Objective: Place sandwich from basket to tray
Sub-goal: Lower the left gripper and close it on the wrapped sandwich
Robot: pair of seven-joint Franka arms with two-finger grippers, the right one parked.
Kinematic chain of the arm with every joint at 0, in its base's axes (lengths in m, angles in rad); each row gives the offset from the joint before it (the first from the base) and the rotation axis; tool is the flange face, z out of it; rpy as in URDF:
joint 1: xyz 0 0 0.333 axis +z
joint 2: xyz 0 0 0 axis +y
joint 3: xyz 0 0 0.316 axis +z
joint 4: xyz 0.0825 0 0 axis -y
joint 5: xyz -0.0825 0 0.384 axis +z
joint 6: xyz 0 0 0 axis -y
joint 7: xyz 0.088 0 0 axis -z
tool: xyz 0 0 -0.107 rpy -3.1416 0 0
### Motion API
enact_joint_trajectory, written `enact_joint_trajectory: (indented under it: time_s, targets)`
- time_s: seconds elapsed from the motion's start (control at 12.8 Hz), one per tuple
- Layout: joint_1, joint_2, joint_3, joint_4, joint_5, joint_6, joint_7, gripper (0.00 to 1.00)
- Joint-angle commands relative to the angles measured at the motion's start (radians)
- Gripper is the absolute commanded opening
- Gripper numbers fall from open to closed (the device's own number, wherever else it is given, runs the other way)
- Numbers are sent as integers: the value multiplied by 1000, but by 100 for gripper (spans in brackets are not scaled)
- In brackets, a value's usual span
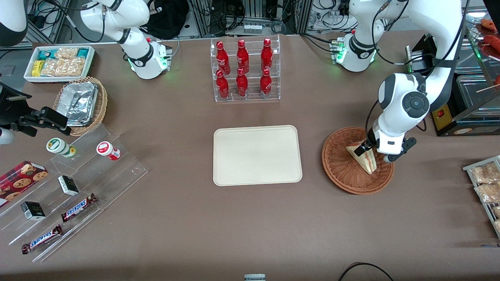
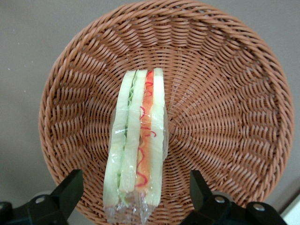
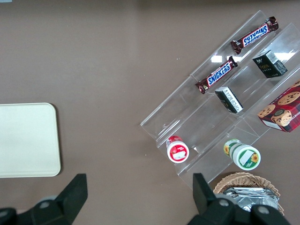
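While you look across the brown table from the front, the nearest task item is the flat cream-beige rectangular plastic tray, lying bare at the table's middle. Beside it, toward the working arm's end of the table, sits the round reddish-brown woven wicker basket. Inside it you see the triangular white-bread sandwich in clear wrap, standing on edge so its red-orange and green filling layers face up at your wrist camera. It lies near the middle of the basket, not on the tray.

Your left arm's two-finger gripper hangs just above the sandwich. Its black fingers are spread wide, one on each flat side of the wedge and clear of the bread, clamping nothing.

Farther from the camera, past the tray, a clear acrylic rack of six red bottles stands near the table's edge.
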State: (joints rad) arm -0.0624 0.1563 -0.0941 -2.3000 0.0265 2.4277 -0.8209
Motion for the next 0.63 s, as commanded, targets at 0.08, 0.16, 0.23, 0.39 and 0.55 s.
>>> enact_joint_trajectory:
  time_s: [0.08, 0.16, 0.23, 0.39, 0.55]
  targets:
    - [-4, 40, 1, -22, 3, 63, -35, 100]
    - [-4, 51, 1, -22, 3, 62, -35, 91]
    - [-2, 49, 1, -21, 3, 57, -35, 61]
    - [-2, 43, 1, -19, 3, 48, -27, 13]
    - [-1, 31, 1, -10, 4, 18, -20, 6]
